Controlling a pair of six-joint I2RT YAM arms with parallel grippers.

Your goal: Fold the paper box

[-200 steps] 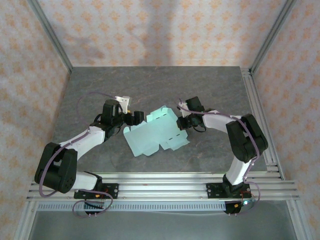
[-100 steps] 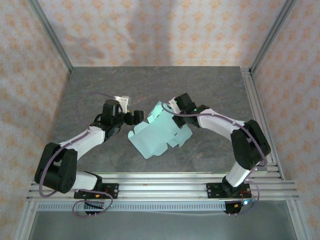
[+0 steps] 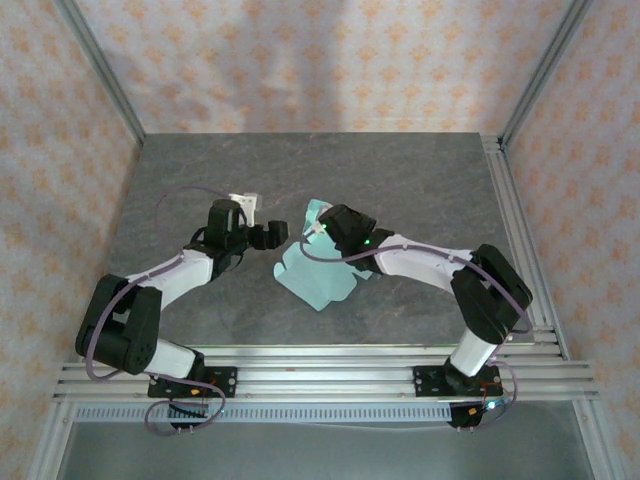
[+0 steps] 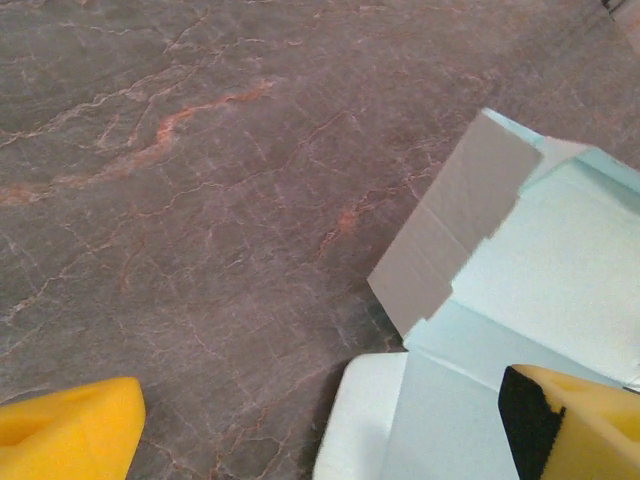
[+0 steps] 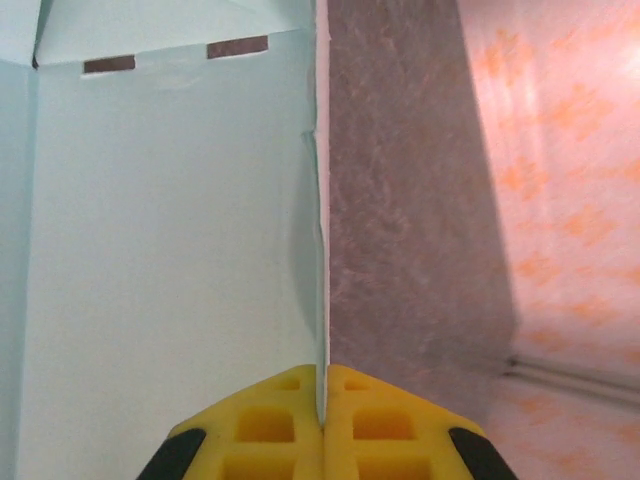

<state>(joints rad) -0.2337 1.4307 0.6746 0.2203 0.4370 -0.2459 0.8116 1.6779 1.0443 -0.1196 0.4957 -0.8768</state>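
The paper box [image 3: 318, 278] is a pale mint-green card sheet, lifted and folded over on itself at the middle of the table. My right gripper [image 3: 322, 230] is shut on its upper edge. In the right wrist view the yellow fingertips [image 5: 322, 420] pinch the thin card edge, and the box's [image 5: 170, 250] inner face with two slots fills the left. My left gripper [image 3: 276, 236] stands open just left of the sheet, apart from it. In the left wrist view its yellow fingers [image 4: 65, 430] sit wide apart, with the box [image 4: 560, 270] and a grey-backed flap [image 4: 450, 230] towards the right finger.
The grey marbled table [image 3: 420, 180] has free room behind and to both sides of the sheet. Aluminium rails [image 3: 320, 365] run along the near edge, with a frame rail [image 3: 510, 220] on the right. Patterned walls close in the back and sides.
My right gripper has turned and moved up with the held card edge, folding the flat sheet into a raised, narrower shape. The left gripper has stayed almost in place.
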